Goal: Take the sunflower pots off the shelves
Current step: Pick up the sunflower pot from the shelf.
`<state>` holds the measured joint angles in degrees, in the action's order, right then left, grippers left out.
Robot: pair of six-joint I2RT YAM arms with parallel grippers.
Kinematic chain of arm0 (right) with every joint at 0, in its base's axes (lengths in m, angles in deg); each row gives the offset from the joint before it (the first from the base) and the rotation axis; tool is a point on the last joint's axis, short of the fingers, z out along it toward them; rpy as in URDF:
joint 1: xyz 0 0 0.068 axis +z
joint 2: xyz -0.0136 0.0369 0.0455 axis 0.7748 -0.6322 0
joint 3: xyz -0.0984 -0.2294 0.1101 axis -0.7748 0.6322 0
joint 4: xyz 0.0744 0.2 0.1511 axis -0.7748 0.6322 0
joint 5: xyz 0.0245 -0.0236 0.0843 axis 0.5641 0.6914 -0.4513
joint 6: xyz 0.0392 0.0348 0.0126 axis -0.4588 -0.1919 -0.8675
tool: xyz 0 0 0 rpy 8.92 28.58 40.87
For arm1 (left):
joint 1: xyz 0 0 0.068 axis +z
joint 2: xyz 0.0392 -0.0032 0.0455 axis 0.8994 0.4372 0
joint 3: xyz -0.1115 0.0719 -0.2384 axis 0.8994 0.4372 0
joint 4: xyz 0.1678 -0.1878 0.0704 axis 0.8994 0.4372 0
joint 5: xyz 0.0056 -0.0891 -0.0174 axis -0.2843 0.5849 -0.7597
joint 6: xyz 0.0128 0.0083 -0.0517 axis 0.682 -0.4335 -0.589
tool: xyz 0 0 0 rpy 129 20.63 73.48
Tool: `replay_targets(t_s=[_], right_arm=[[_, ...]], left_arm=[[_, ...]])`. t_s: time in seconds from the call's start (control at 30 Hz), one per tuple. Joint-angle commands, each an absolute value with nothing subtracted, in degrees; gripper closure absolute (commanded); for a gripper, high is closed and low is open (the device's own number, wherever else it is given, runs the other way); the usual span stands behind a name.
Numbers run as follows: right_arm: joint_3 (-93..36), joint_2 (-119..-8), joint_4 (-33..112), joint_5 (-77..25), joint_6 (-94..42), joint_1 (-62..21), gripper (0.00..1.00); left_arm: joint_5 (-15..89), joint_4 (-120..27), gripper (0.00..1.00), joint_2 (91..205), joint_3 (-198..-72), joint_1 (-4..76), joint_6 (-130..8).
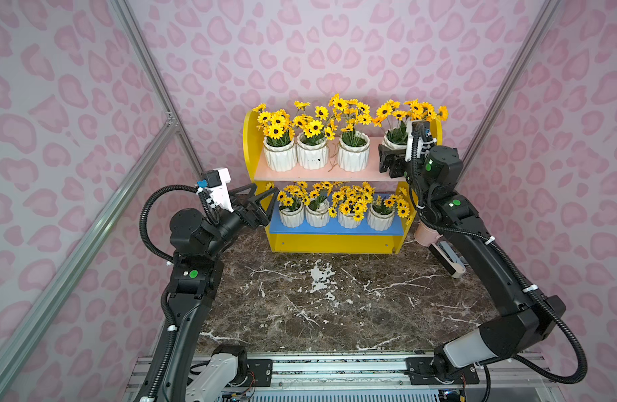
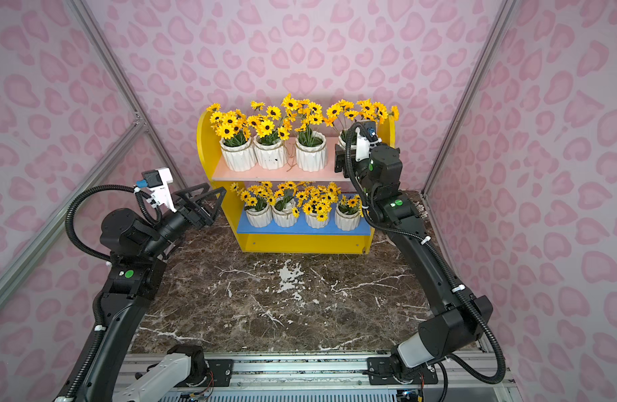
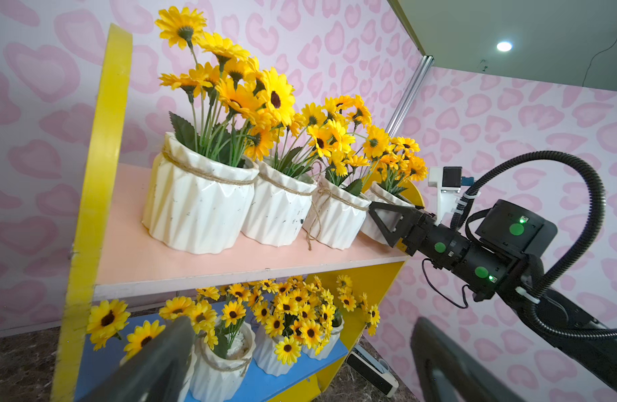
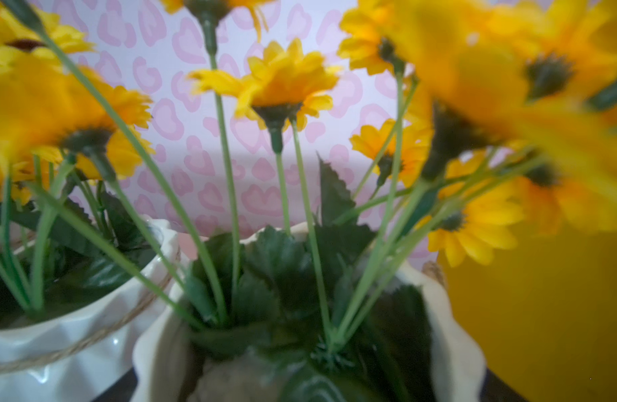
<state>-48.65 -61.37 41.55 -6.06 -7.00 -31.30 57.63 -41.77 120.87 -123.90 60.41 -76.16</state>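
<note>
The shelves [image 1: 251, 139] are a yellow unit at the back of the marble table, with a pale pink upper board [image 1: 300, 174] and a blue lower board [image 1: 335, 231]. Each board carries a row of several sunflower pots, white and ribbed with twine bands. My right gripper [image 1: 387, 156] [image 2: 340, 162] reaches in from the right. It holds the rightmost upper pot [image 1: 392, 142] [image 3: 380, 198] [image 4: 154, 348], one finger against each side, and the pot still stands on the board. My left gripper [image 1: 265, 195] [image 3: 302, 323] hovers open and empty just left of the lower row.
A pink cup [image 1: 426, 235] and a black-and-white device [image 1: 446, 259] [image 3: 369, 372] sit on the table [image 1: 335, 296] right of the shelf unit, under my right arm. Pink patterned walls and aluminium posts close in on both sides.
</note>
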Motion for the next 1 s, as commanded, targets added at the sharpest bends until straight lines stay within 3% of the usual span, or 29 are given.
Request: replay_targets(t_s=[0.0, 0.47, 0.97], right_arm=[[-48.6, -59.6, 35.7, -6.5, -7.1, -31.0, 1.00], [-39.0, -50.0, 33.5, -3.8, -7.0, -27.9, 1.00], [-34.2, -44.5, 32.3, -0.4, -8.4, -30.8, 1.00]], left_arm=[[57.9, -44.1, 0.00, 121.0, -124.6, 60.3, -76.4], [58.6, -43.3, 0.00, 120.4, -124.0, 60.2, -76.6], [58.7, -42.8, 0.00, 120.9, -124.4, 59.9, -77.2]])
